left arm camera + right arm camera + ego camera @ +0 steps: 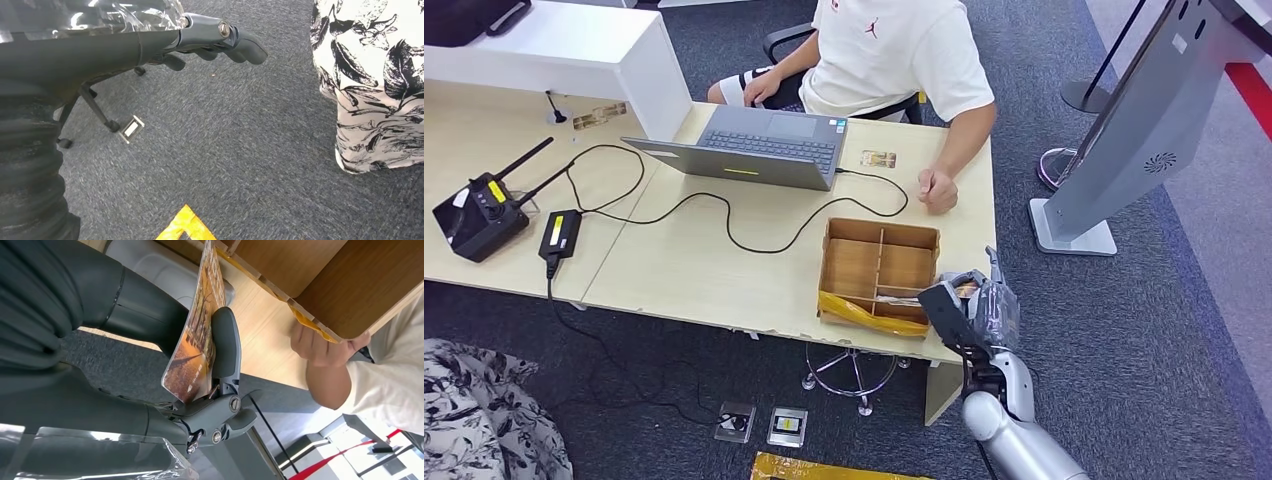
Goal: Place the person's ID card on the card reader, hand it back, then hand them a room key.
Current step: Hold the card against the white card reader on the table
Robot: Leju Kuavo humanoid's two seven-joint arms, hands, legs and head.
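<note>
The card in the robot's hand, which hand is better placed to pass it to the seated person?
Right. The right hand already pinches the card beside the wooden box, near the person's hand. The left hand hangs over the carpet, holding nothing.

The card (197, 340) pinched in the right hand (210, 390) has print too blurred to read. Its upper end is cut off by the frame's edge, and the thumb (226, 345) hides part of its face.

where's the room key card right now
The room key card is pinched in the right hand, at the desk's near right corner beside the wooden divider box.
</note>
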